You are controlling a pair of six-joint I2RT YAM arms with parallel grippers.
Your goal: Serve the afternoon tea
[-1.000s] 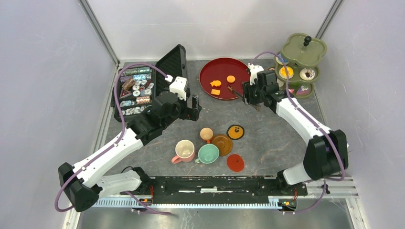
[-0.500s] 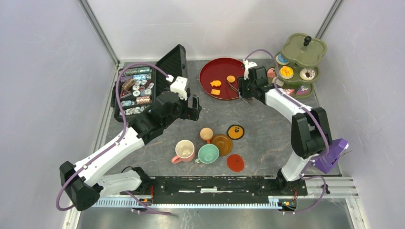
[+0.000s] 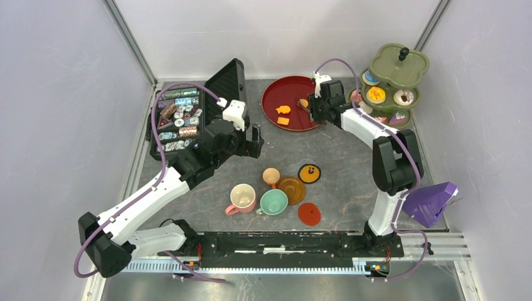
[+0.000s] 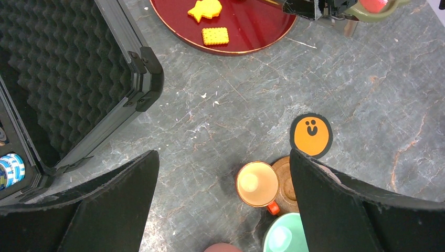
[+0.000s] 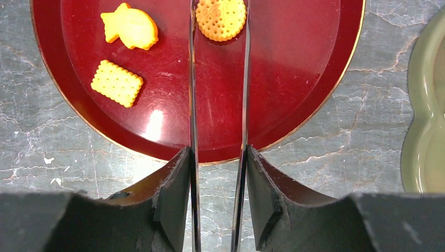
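Observation:
My right gripper [image 5: 218, 157] is shut on thin metal tongs [image 5: 192, 105], reaching over the red plate [image 5: 294, 79]. The two tong blades flank a round orange biscuit [image 5: 221, 18]. A fish biscuit [image 5: 130, 26] and a square biscuit [image 5: 116, 83] lie left of it on the plate. My left gripper [image 4: 223, 173] hangs open and empty above the small orange cup [image 4: 257, 184]. The mint cup [image 3: 273, 202], pink cup [image 3: 241, 197], brown saucer [image 3: 292, 190], face saucer [image 3: 309, 173] and red saucer [image 3: 309, 214] sit mid-table.
An open black case [image 3: 182, 119] of poker chips stands at the left, its foam lid [image 4: 63, 89] raised beside my left gripper. At the back right, a green tiered stand [image 3: 395, 81] holds several pastries, with its lower tray [image 5: 422, 131] just right of the plate.
The right arm has swung left and forward, carrying the tongs from the plate's right edge over the round biscuit, and the blades have narrowed a little. The left arm has not moved.

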